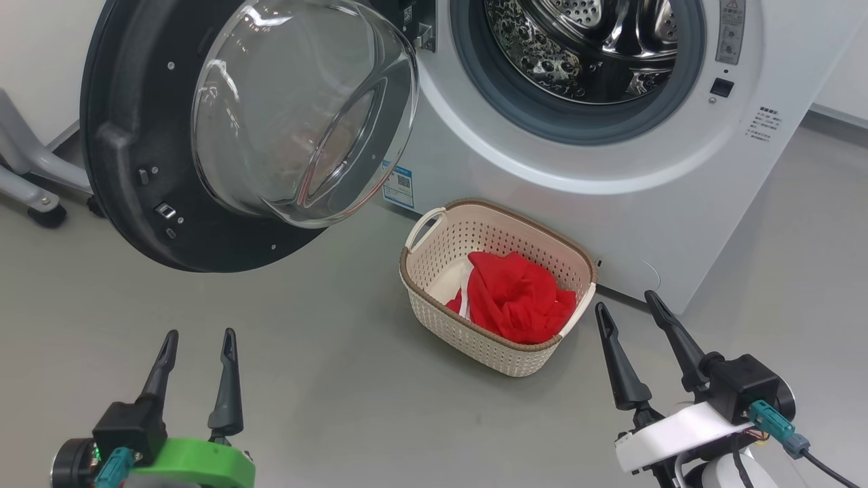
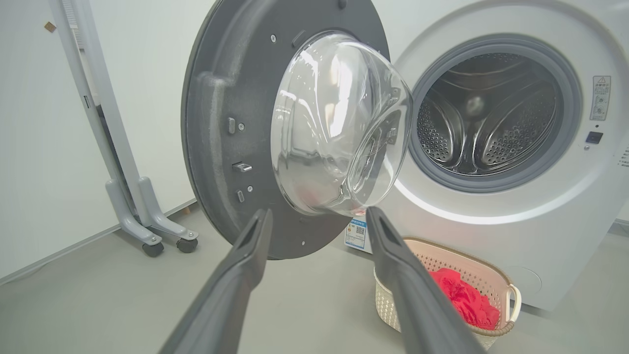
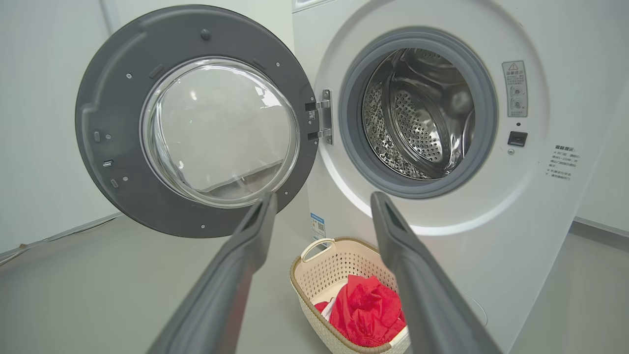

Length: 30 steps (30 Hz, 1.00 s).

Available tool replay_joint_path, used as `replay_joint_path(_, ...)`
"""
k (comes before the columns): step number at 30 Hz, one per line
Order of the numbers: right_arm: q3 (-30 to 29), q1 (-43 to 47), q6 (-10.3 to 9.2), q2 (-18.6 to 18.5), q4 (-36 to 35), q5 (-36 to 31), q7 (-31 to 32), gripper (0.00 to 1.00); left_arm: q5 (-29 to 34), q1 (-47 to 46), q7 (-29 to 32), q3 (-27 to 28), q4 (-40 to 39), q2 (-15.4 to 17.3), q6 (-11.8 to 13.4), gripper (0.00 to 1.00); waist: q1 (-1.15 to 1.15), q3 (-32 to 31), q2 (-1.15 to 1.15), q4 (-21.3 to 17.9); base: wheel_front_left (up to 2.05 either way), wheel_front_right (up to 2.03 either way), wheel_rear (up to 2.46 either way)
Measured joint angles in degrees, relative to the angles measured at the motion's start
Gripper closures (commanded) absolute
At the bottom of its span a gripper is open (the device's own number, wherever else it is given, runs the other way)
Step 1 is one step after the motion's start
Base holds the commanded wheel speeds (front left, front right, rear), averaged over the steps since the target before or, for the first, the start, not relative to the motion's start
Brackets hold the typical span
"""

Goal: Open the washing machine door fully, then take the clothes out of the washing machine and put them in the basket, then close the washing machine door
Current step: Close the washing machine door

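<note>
The washing machine door [image 1: 122, 169] hangs open at the far left, nearer the left gripper [image 1: 199, 333] than the right gripper [image 1: 625, 301], both spread wide and holding nothing; the clothes [image 1: 515, 298] lie in the basket [image 1: 502, 207].

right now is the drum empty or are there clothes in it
Empty as far as visible: the drum shows bare steel, and the red clothes lie in the basket.

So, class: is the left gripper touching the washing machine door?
Apart. The head view shows the left gripper, open, down at the lower left, with a strip of bare grey floor between it and the black rim of the washing machine door.
</note>
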Motion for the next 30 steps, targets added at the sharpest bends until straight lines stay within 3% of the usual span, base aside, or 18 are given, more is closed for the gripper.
replay_joint_path(30, 0.37, -0.94, 0.53, 0.16, 1.81, 0.00, 0.00, 0.00, 0.00, 1.62, 0.00, 0.71, -1.62, -0.04, 0.14, 0.00, 0.00, -0.13, 0.00, -0.23, 0.00, 0.00, 0.00)
